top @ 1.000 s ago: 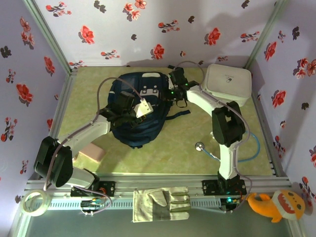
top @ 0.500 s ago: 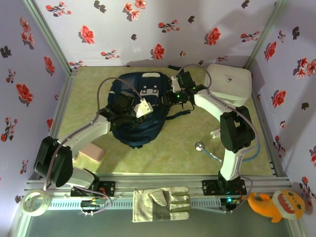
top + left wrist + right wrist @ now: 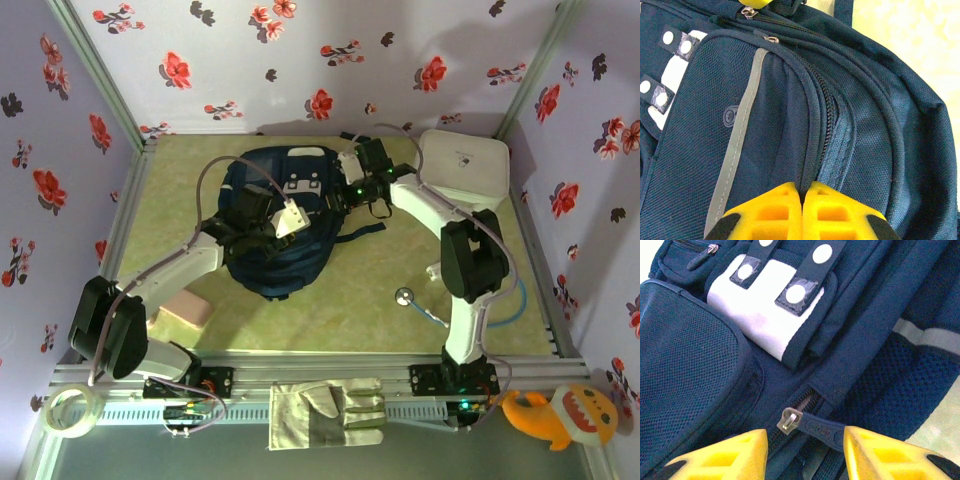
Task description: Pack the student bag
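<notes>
Navy fabric across the middle of the overhead frame: bag point(image 3: 275, 275) flat on the green table point(image 3: 370, 290), top end toward the back wall, both arms reaching onto it.

Left gripper point(image 3: 802, 192) over the bag's centre. Yellow fingers point(image 3: 770, 210) pressed tight together with no gap, tips at a piped ridge beside a closed zip point(image 3: 827, 115). Cloth pinched there or not: cannot tell. Grey stripe point(image 3: 742, 130) running up the mesh pocket, left of centre in the wrist frame, with white snap tabs at the far left edge.

Right gripper point(image 3: 805, 437) at the bag's upper right edge, partly open, nothing held. Zip pull point(image 3: 790, 420) lying in the gap between its two yellow fingers, dark tab reaching toward the right-hand one. White patch point(image 3: 765, 310) under two snap straps, upper centre of that frame.

Elsewhere in the overhead frame:
- white case point(image 3: 460, 170) at upper right, just beside the right arm
- pale glove point(image 3: 325, 412) at bottom centre, on the rail
- tape roll point(image 3: 70, 410) at bottom left
- orange plush point(image 3: 560, 415) at bottom right
</notes>
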Robot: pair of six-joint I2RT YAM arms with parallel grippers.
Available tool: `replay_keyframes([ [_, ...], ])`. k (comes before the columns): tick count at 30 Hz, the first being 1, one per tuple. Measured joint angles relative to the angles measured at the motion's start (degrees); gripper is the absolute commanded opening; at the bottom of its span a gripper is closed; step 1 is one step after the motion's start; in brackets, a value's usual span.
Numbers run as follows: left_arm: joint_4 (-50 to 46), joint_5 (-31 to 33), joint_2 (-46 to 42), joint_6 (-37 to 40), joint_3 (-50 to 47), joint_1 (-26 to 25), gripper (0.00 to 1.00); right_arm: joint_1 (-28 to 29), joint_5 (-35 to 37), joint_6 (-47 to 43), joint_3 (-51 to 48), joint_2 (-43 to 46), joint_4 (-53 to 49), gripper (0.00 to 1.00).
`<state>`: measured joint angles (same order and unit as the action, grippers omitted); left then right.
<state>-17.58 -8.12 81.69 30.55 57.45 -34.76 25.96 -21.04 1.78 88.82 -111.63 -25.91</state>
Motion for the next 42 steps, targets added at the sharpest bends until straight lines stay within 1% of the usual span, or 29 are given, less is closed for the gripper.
replay_keyframes([
  [5, -0.04, 0.15, 0.00, 0.00, 0.04, 0.00, 0.00, 0.00, -0.59, -3.58, 3.21, -2.71, -1.73, 0.45],
  [9, -0.11, 0.37, 0.00, 0.02, 0.04, 0.00, 0.00, 0.00, -1.40, -6.80, 3.50, -3.17, -4.26, 0.46],
  [14, -0.24, 0.57, 0.00, 0.04, 0.04, 0.00, 0.00, 0.00, -1.84, -10.88, 3.98, -3.19, -7.67, 0.37],
  [16, -0.26, 0.57, 0.00, 0.04, 0.04, 0.00, 0.00, 0.00, -2.19, -12.35, 4.15, -3.19, -8.87, 0.32],
  [20, -0.26, 0.57, 0.00, 0.04, 0.04, 0.00, 0.00, 0.00, -2.14, -13.81, 4.20, -3.26, -10.21, 0.31],
  [23, -0.26, 0.57, 0.00, 0.04, 0.04, 0.00, 0.00, 0.00, -1.88, -14.27, 4.70, -3.54, -10.43, 0.28],
  [26, -0.28, 0.57, 0.00, 0.04, 0.04, 0.00, 0.00, 0.00, -1.64, -14.34, 5.38, -4.09, -10.43, 0.20],
  [29, -0.28, 0.57, 0.00, 0.04, 0.04, 0.00, 0.00, 0.00, -1.31, -14.60, 5.70, -4.61, -10.36, 0.10],
  [33, -0.37, 0.59, 0.00, 0.04, 0.15, 0.00, 0.00, 0.00, -0.76, -14.86, 5.68, -4.63, -9.97, 0.02],
  [37, -0.42, 1.29, 0.00, 0.02, 0.15, 0.00, 0.00, 0.00, -0.66, -14.88, 3.32, -3.63, -8.09, 0.00],
  [42, -0.37, 1.90, 0.85, -0.11, 0.48, -0.07, 0.00, 0.33, -1.97, -15.21, -2.51, 1.36, -5.60, 0.00],
])
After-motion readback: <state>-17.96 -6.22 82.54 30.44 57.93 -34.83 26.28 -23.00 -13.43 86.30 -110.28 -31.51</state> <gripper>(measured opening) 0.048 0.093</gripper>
